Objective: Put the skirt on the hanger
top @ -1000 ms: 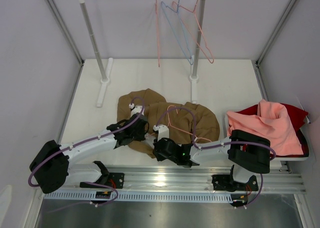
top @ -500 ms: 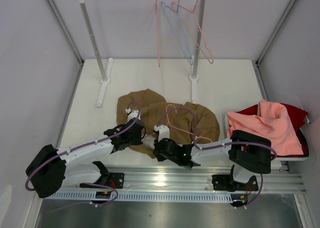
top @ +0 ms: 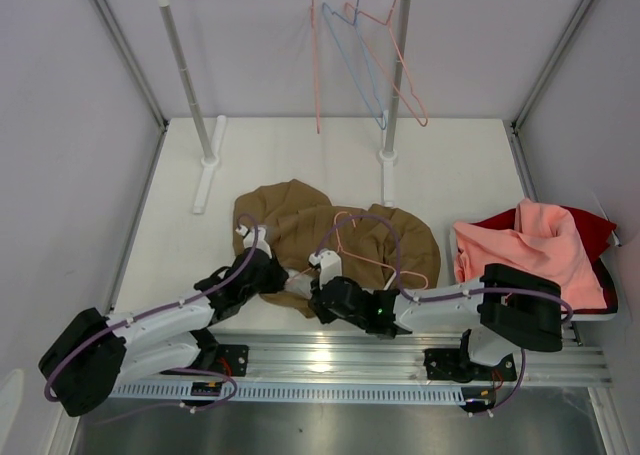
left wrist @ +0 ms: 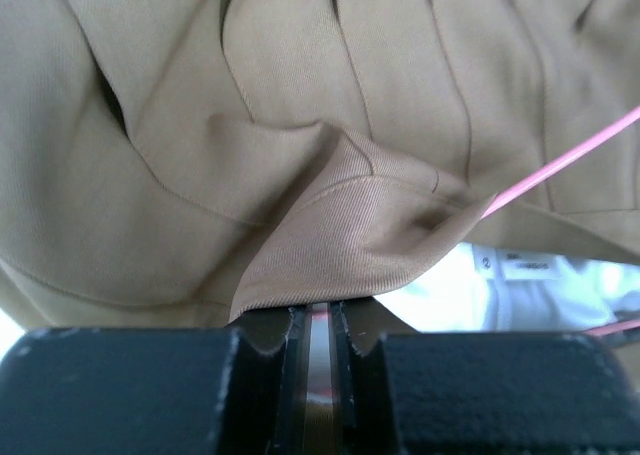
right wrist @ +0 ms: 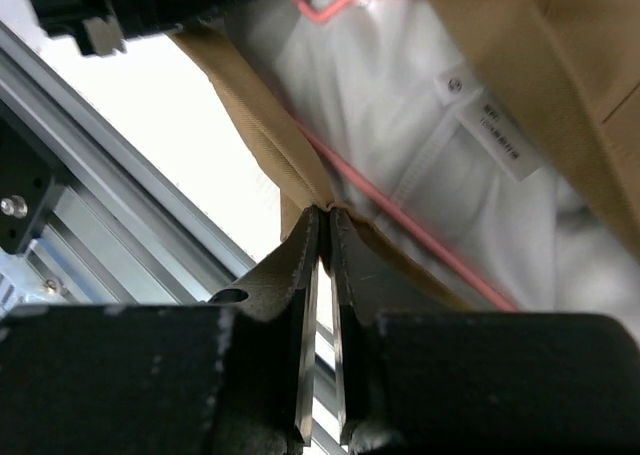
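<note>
The tan-brown skirt (top: 300,215) lies crumpled mid-table, and a pink wire hanger (top: 372,253) rests on its right half. At the skirt's near edge, my left gripper (top: 278,280) and right gripper (top: 318,293) sit close together. In the left wrist view the jaws (left wrist: 320,310) are nearly together, with a fold of the skirt (left wrist: 300,125) pinched at their tips; the hanger wire (left wrist: 570,155) crosses at the right. Seen from the right wrist, that gripper (right wrist: 322,215) is shut on the skirt's tan edge (right wrist: 260,125). The pale lining (right wrist: 400,105) and the hanger wire (right wrist: 400,220) lie just beyond it.
A clothes rack (top: 210,160) stands at the back, with pink hangers (top: 400,75) and a light blue hanger (top: 355,60) on its bar. A salmon-pink cloth (top: 530,245) lies over a dark red cloth (top: 590,225) at the right. A metal rail (top: 400,350) runs along the near edge.
My left gripper has moved back toward the near edge and closed on the skirt's edge. The right gripper has kept its hold and risen slightly.
</note>
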`<state>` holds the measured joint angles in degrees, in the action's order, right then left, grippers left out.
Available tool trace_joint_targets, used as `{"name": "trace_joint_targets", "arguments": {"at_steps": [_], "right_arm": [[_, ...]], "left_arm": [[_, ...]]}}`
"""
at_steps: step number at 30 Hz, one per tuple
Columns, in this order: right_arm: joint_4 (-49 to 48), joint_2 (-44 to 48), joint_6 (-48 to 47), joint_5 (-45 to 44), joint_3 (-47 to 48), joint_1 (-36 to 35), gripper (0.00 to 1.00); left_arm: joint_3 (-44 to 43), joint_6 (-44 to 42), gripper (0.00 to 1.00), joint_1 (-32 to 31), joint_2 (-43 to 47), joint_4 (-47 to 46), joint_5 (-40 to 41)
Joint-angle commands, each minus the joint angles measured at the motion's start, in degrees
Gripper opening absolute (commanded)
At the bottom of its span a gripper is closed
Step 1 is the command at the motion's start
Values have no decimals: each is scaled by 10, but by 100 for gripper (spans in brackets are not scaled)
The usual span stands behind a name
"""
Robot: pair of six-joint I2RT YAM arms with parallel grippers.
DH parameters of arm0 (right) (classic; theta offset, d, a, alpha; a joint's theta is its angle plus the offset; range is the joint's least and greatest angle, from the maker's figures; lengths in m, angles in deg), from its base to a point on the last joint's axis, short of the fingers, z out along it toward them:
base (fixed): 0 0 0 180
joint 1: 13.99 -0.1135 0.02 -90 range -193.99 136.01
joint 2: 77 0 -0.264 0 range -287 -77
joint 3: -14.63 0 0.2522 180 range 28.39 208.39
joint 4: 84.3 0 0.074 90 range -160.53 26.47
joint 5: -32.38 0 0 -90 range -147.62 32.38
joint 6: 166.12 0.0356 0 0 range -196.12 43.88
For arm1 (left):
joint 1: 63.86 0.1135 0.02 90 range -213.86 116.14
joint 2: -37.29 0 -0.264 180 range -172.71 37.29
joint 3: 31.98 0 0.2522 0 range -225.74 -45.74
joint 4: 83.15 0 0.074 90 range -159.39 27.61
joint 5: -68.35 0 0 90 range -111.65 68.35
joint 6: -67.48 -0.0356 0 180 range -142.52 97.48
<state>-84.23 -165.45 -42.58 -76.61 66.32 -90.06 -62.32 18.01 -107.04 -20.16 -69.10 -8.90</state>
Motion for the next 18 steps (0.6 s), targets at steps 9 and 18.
{"name": "trace_joint_targets", "arguments": {"at_steps": [9, 18], "right_arm": [[26, 66, -73, 24, 29, 35, 32], [24, 17, -90, 33, 76, 47, 57]], "left_arm": [[44, -27, 10, 44, -18, -194, -84], [73, -36, 10, 61, -24, -242, -120]]}}
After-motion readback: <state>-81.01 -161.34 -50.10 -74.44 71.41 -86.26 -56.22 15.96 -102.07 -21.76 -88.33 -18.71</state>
